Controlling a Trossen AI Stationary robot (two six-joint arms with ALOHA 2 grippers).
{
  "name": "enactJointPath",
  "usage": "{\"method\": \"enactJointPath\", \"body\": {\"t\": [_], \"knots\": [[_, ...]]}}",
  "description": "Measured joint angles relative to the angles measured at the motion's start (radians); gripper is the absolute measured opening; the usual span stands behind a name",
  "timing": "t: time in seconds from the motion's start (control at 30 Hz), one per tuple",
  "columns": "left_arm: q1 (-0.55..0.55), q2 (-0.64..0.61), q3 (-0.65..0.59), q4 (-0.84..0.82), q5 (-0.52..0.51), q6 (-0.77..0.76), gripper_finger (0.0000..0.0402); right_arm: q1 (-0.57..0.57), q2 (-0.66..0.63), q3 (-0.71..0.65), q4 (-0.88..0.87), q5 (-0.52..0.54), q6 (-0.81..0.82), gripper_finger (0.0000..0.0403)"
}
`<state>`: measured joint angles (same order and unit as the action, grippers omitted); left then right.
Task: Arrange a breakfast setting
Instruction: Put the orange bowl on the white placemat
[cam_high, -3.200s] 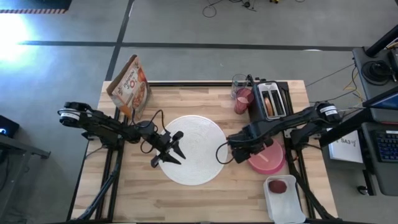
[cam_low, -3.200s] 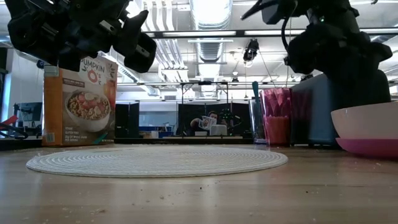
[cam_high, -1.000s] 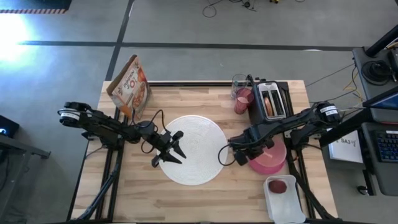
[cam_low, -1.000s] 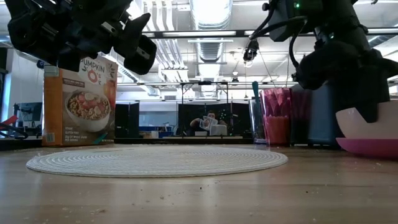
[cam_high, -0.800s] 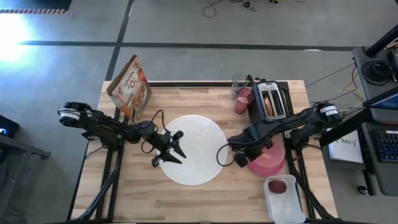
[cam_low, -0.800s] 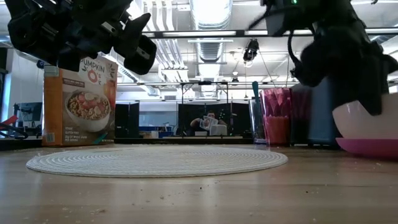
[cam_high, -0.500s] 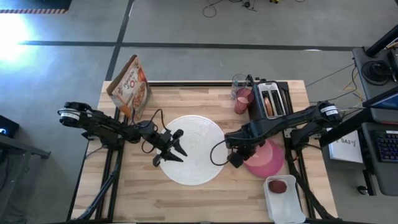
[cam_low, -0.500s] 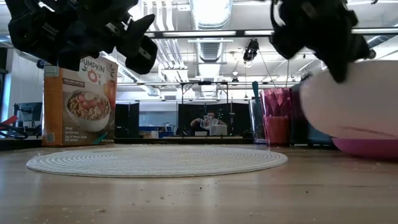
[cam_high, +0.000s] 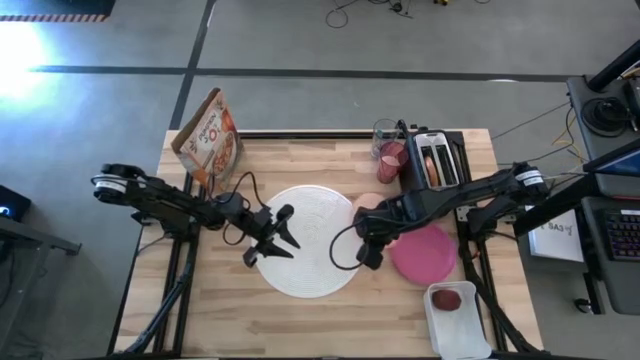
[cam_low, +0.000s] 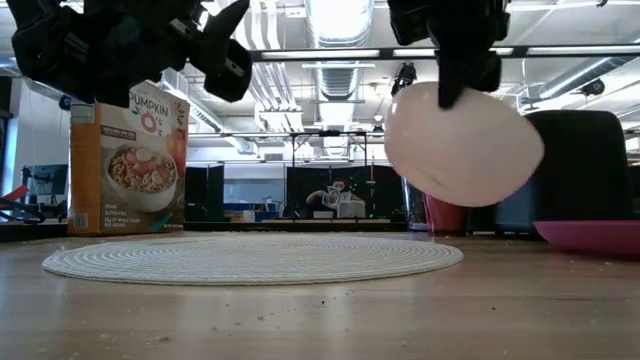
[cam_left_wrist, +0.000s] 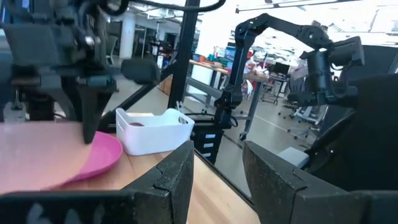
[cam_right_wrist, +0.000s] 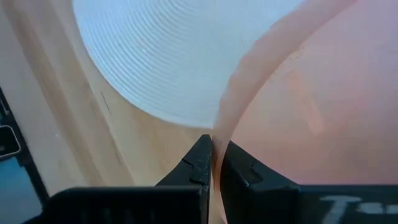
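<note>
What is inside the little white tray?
One small dark red fruit lies inside the white tray, near the table's corner. The overhead view shows nothing else in it. The left wrist view shows the tray from the side, so its wall hides most of the inside.

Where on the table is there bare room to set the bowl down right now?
The white disc is bare apart from the left gripper hovering over its left side. Bare wood lies along the near edge. The right side is crowded: toaster, tumbler, magenta plate, tray.
</note>
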<state>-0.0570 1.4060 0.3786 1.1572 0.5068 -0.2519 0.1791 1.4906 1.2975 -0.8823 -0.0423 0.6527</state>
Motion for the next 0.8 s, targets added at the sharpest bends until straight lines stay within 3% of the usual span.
{"method": "enactJointPath", "body": {"t": [0.5,0.8], "knots": [[0.000,-0.075,0.000,-0.006,0.000,0.008,0.0123,0.000,0.000,-0.095,0.281,0.043,-0.537,0.0009],[0.000,-0.174,0.000,-0.005,0.000,0.008,0.0123,0.000,0.000,-0.211,0.393,0.042,-0.584,0.0009]]}}
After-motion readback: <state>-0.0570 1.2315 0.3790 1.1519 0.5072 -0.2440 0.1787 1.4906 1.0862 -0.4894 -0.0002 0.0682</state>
